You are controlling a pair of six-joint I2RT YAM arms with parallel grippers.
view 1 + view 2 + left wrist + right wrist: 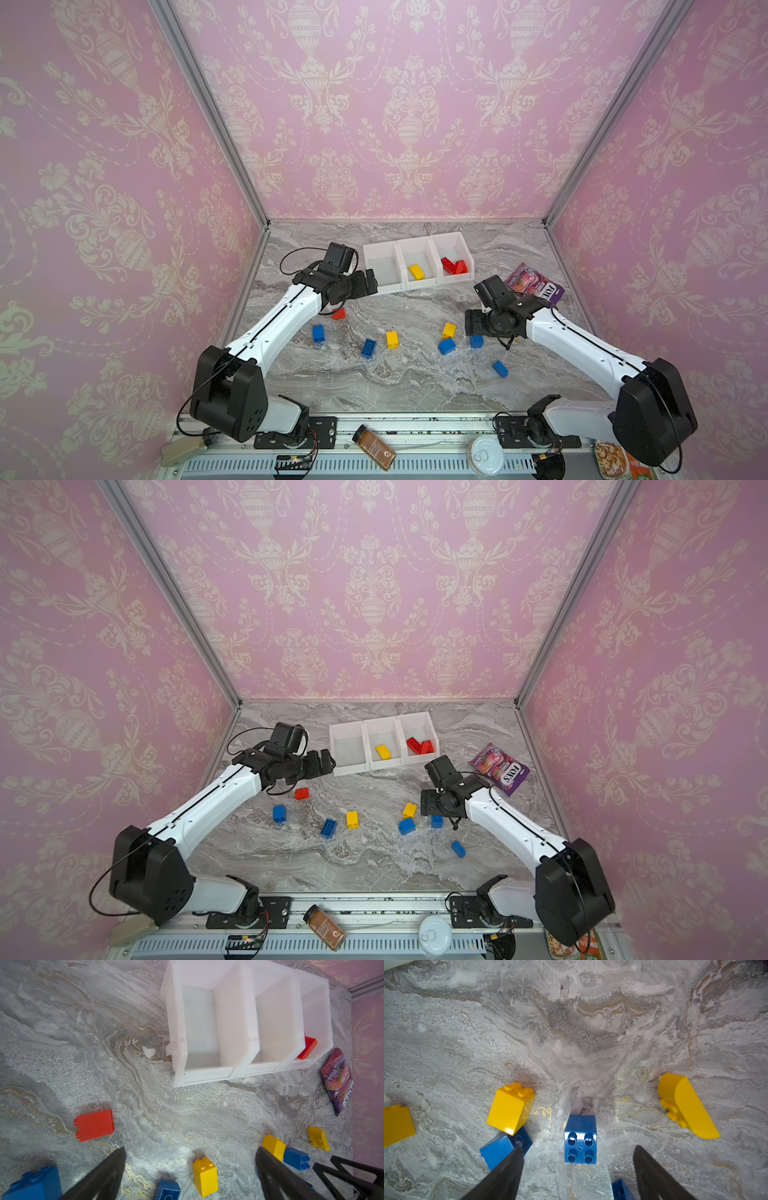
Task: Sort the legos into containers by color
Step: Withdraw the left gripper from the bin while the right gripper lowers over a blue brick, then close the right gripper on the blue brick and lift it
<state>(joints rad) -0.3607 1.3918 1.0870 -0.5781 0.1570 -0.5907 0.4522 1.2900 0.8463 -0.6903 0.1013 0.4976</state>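
Left gripper (190,1149): jaws wide, empty.
Right gripper (577,1147): jaws apart, blue brick (580,1138) between them, untouched.
Bins (419,285): yellow brick (416,272) in middle, red bricks (454,266) in right.

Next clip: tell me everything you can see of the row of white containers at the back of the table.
The containers are three identical white, slightly translucent plastic bins joined in a row, open-topped with low front walls, standing upright on the marble table toward its far side. The left bin is empty, the middle holds one yellow brick, and the right holds what look like two red bricks. The open left claw is near the left end, not touching.
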